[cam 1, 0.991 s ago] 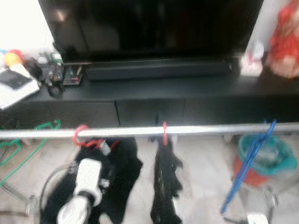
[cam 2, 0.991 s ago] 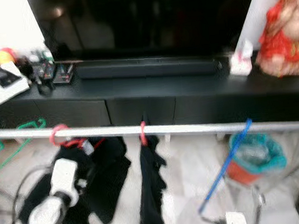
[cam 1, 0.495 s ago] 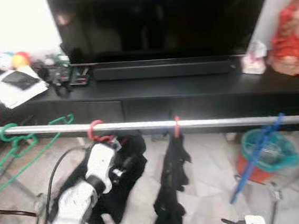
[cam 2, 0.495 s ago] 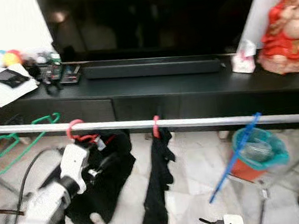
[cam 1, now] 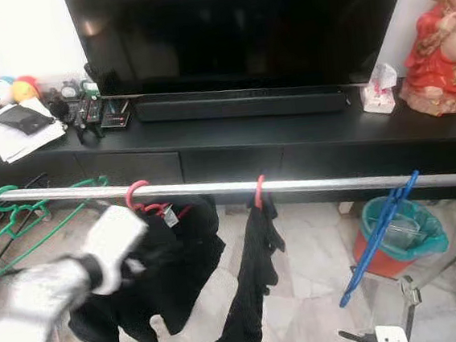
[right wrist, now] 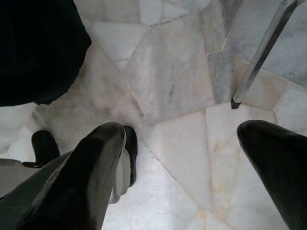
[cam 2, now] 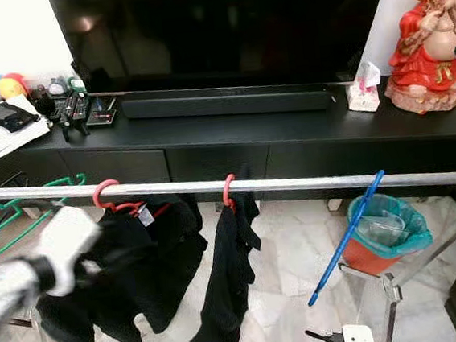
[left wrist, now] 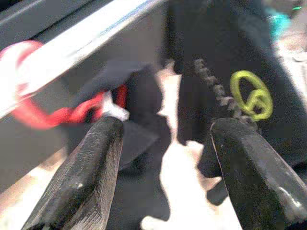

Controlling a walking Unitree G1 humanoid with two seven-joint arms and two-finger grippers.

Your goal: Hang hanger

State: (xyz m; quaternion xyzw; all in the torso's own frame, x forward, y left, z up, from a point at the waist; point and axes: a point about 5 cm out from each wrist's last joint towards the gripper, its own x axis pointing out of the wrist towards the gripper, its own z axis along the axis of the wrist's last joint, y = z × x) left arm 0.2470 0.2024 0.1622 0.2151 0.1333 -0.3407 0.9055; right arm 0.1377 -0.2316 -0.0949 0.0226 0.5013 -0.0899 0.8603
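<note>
Two tools: left tool spread wide, empty; right tool gaping, idle over floor.
Hanger: red, hooked on rail, at ten o'clock of left tool.
Advice: withdraw slowly, avoid snagging shirt.

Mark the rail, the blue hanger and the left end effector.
rail (cam 1: 334, 183), left eye view, bare stretch of the bar
blue hanger (cam 1: 377, 236), left eye view, mid-shaft
left end effector (left wrist: 165, 167), left wrist view, midway between the open fingertips
</note>
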